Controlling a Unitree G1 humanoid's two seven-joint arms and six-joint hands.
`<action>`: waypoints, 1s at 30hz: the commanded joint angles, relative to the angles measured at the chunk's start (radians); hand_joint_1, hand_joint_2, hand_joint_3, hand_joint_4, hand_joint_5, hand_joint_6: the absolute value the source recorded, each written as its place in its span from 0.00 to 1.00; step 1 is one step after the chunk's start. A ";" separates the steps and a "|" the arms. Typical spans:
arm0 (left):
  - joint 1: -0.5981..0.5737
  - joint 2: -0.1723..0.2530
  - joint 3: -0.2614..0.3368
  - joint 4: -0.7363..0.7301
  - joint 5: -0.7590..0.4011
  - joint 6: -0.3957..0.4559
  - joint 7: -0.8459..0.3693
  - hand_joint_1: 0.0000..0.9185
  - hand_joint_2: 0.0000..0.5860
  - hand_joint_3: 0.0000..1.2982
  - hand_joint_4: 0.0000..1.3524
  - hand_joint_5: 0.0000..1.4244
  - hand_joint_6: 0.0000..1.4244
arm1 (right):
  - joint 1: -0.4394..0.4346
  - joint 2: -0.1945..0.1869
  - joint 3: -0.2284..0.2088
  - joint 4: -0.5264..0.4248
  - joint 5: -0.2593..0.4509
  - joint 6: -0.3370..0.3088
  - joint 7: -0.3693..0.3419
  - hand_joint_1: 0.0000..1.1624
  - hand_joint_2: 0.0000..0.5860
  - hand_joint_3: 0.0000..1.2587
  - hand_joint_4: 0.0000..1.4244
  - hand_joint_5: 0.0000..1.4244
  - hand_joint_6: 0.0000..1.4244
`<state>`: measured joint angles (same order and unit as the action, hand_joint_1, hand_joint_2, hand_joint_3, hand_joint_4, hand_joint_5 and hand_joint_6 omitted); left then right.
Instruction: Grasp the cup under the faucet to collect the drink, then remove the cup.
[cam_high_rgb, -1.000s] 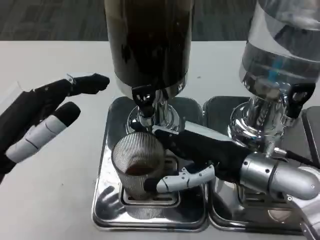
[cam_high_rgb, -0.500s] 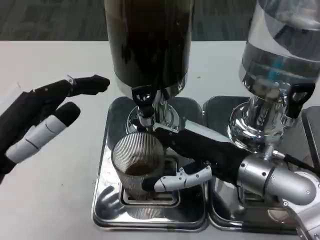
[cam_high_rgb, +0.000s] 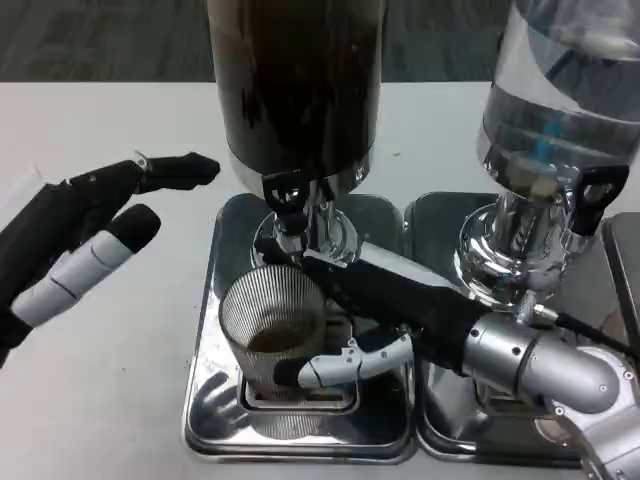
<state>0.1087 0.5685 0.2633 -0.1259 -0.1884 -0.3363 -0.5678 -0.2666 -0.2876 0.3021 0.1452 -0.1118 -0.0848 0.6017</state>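
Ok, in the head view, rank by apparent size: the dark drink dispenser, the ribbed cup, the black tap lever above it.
1. dark drink dispenser, cut off at the top edge
2. ribbed cup
3. black tap lever

no writing, label, brand, number or sign can be read anywhere, from the upper left of the frame to the lower right.

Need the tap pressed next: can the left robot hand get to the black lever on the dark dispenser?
Probably yes. The left robot hand hangs open beside the dark dispenser, with bare table between it and the black lever.
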 joint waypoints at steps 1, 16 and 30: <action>0.006 0.003 0.010 -0.002 0.006 0.009 0.010 0.00 0.20 0.26 0.20 0.15 0.09 | 0.009 0.010 0.006 0.007 -0.019 -0.017 -0.030 0.68 0.28 0.00 0.00 0.01 0.05; 0.012 0.003 0.016 -0.003 0.014 0.002 0.014 0.00 0.31 0.27 0.20 0.15 0.09 | -0.007 0.007 0.030 0.054 -0.064 -0.066 -0.077 0.71 0.29 0.14 0.07 0.13 0.15; 0.014 0.003 0.016 -0.006 0.016 0.004 0.015 0.00 0.34 0.28 0.20 0.15 0.09 | -0.007 0.004 0.042 0.052 -0.124 -0.045 -0.120 0.73 0.29 0.11 0.05 0.14 0.13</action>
<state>0.1132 0.5686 0.2711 -0.1259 -0.1843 -0.3363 -0.5641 -0.2764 -0.2839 0.3349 0.1918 -0.2179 -0.1420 0.4873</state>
